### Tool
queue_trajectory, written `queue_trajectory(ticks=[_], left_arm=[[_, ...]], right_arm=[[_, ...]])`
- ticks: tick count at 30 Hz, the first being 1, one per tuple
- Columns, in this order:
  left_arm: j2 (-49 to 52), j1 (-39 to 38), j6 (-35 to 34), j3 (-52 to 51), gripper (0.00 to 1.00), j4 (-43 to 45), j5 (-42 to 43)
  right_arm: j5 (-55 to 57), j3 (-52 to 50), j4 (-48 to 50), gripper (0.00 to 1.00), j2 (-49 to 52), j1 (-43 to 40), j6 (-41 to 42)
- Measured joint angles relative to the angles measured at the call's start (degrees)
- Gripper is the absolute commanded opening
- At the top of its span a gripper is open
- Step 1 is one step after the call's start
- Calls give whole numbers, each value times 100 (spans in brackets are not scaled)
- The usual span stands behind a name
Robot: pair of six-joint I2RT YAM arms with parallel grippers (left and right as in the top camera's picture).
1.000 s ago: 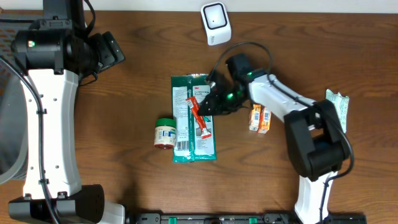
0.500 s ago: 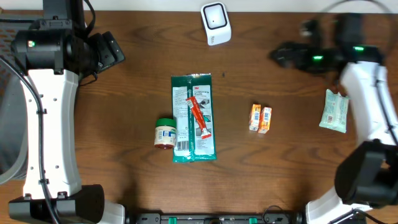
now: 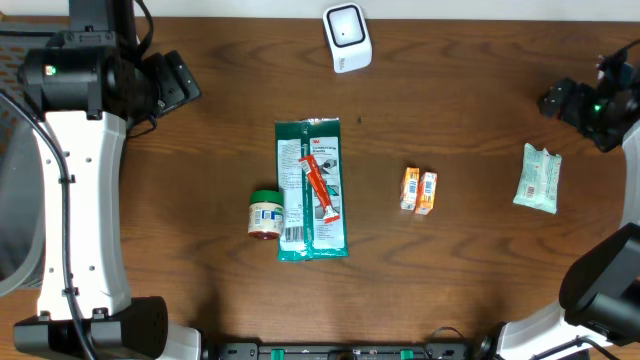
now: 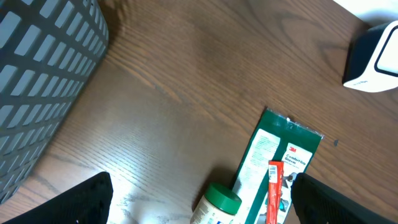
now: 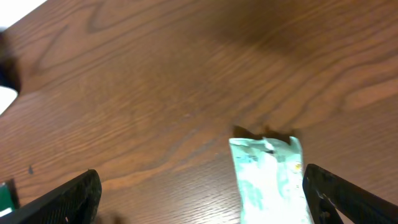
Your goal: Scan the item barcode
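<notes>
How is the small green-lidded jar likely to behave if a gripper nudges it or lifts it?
The jar seems to lie on its side, so a sideways nudge would probably roll it. The flat green package beside it may block rolling that way. It looks rigid, not floppy.

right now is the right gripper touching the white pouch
Apart. The overhead view shows table between the open right gripper and the pouch.
</notes>
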Motion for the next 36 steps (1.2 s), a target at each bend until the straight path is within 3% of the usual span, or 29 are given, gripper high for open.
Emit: queue_trajectory(ticks=[12,13,21,22,25,27,30,33,35,36], left_arm=[[0,0,0,0,92,0,-2],[0,0,0,0,99,2,-2],[0,0,-308,-2,99,205,146],[0,0,-332,-2,98,140,238],[0,-81,-461,-101,75,-33,634],[0,-286,-485,-334,65,-81,800],[7,-848,-461,-927,65,-15,953],[35,-1510,-442,-1541,87,280,1058],[70,-1912,-503,-1836,84,518,1115],[72,-2061,-516,-1956,71,719,1117]], right_arm=[[37,0,-2,99,0,-44,0],[39,0,-2,99,0,-44,0],[50,0,-2,99,0,-44,0],[50,0,-2,99,0,-44,0],[50,0,-2,99,0,-44,0],[52,0,0,99,0,-44,0],[52,0,-2,99,0,-44,0],[57,0,-2,99,0,-44,0],[55,0,-4,99,0,-44,0],[55,0,-2,99,0,-44,0]])
